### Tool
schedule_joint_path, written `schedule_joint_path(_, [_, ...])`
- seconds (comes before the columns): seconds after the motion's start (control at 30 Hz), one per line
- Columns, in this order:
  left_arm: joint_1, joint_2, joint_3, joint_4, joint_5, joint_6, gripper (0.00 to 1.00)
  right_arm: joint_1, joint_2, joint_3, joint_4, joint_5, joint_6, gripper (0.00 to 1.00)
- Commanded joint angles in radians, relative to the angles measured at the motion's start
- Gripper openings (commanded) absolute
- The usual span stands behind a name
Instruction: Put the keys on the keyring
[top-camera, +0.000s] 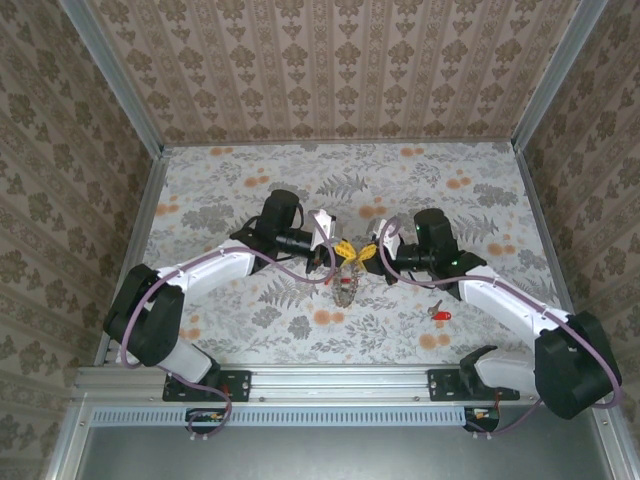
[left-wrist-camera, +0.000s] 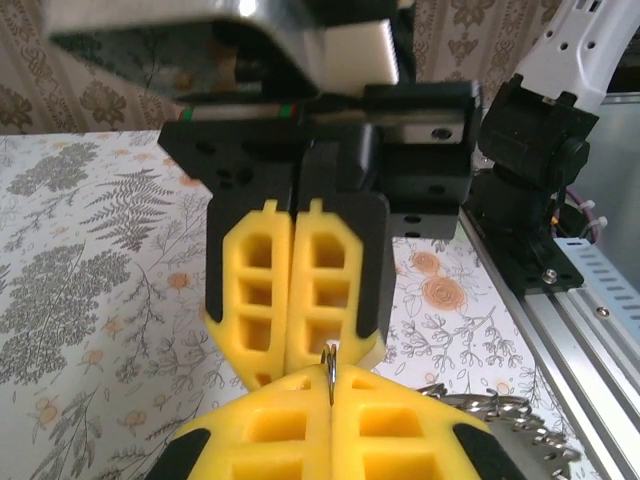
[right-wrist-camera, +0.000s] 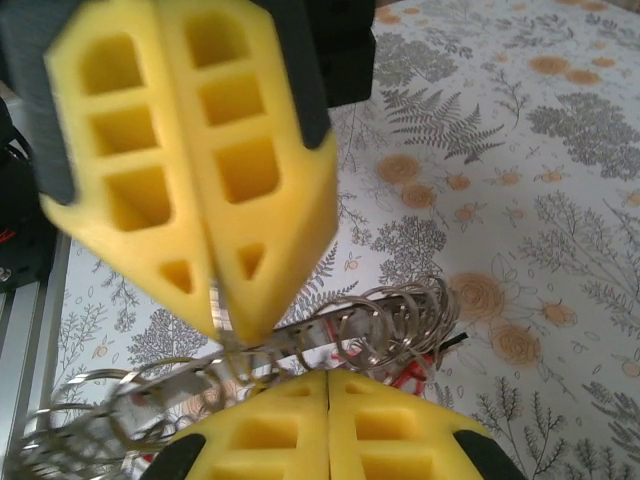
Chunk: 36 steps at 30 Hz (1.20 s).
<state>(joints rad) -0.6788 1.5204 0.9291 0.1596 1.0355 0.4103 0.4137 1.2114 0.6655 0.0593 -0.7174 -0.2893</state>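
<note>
1. both pincers meet tip to tip above the middle of the table (top-camera: 250, 180).
2. the left gripper (left-wrist-camera: 330, 400) is clenched, and a thin loop of the keyring (right-wrist-camera: 395, 320) stands out of the seam between its pads.
3. the right gripper (right-wrist-camera: 329, 390) is clenched too, right against those coils; i can't tell whether it actually pinches wire.
4. a loose red key (top-camera: 438, 314) lies flat on the table, off to the right of the joined tips and well apart. its long axis runs roughly left to right, and it is nearer the right arm, which i'd guess fetches it.
</note>
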Motion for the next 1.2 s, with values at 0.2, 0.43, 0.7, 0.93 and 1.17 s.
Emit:
schedule_joint_path(0.2, [0.0, -0.02, 0.009, 0.052, 0.046, -0.011, 0.0, -0.003, -0.08, -0.004, -0.08, 0.103, -0.01, 0.16])
schedule_joint_path(0.43, [0.0, -0.018, 0.02, 0.014, 0.044, 0.014, 0.0, -0.013, -0.208, -0.027, -0.184, 0.098, -0.058, 0.29])
schedule_joint_path(0.7, [-0.001, -0.005, 0.038, 0.009, 0.089, 0.004, 0.0, -0.013, -0.149, -0.038, -0.11, -0.014, -0.025, 0.32])
schedule_joint_path(0.93, [0.0, 0.001, 0.043, 0.016, 0.113, -0.008, 0.0, -0.003, -0.049, -0.02, -0.013, -0.076, 0.007, 0.25])
schedule_joint_path(1.17, [0.0, 0.017, 0.05, 0.036, 0.143, -0.037, 0.0, 0.015, 0.007, -0.02, 0.068, -0.061, 0.037, 0.09])
